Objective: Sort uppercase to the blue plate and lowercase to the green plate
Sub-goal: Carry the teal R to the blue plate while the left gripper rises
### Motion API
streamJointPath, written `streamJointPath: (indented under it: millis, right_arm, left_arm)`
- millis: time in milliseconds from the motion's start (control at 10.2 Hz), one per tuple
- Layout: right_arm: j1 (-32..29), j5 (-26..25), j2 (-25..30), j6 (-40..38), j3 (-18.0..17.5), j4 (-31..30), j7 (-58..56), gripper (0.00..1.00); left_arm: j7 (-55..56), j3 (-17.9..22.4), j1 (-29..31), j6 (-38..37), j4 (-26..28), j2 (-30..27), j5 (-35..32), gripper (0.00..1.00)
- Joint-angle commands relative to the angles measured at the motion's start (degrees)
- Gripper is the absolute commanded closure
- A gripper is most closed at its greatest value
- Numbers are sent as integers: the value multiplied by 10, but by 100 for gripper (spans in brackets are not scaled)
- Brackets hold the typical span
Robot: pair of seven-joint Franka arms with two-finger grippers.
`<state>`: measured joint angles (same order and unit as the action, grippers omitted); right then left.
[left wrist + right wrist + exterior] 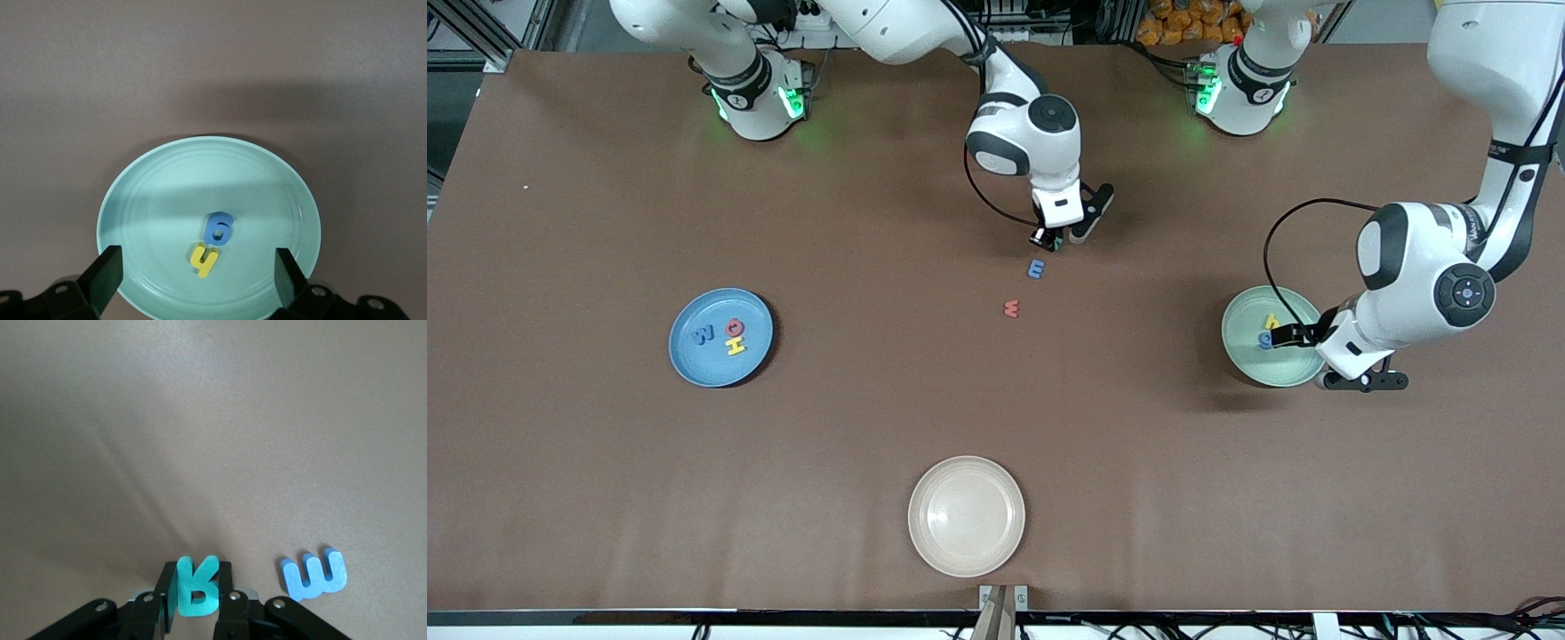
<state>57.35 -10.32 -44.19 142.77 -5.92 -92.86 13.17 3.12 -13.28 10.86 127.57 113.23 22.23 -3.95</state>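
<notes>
Right gripper [197,603] clamped on the teal R [198,585] just beside the blue m [315,575], best lifted straight to spare it; left gripper [197,277] wide open, empty, waiting over the green plate [133,193].

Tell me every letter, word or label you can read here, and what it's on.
"R": teal letter pinched in the right gripper.
"m": blue letter on the table.
"w": red letter on the table.
"g": blue letter in the green plate.
"4": yellow digit there too.
Blue plate's three letters: too small.
</notes>
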Motion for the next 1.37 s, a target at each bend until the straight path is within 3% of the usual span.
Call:
streamJointPath:
  millis: [0,98,293,488,781,977,1172,1270]
  right_arm:
    - [-11,-5,19,-9,-1,9,2,100]
    - [-20,0,48,-42,-3,4,4,100]
    - [-50,69,115,-135,-3,4,-4,100]
    - [-113,114,183,-249,-9,5,-36,100]
    - [-264,137,268,-421,-9,4,-136,100]
    - [-388,138,282,-517,-9,2,-177,100]
    - [-494,131,281,-509,-8,-57,-206,100]
    - [-538,131,281,-453,-5,-113,-246,100]
  left_arm:
    - [5,6,-8,-4,-13,4,13,0]
    - [7,5,-8,-5,-17,2,15,5]
    - [21,4,-15,-10,-17,-2,28,11]
    - [26,-2,-33,-35,-14,-17,54,12]
    - [51,-12,-70,-40,-6,-31,89,12]
    - [78,-12,-102,-29,-8,-31,117,13]
    - [151,-12,-151,6,-8,-27,126,13]
    - [183,-12,-172,15,-11,-25,126,13]
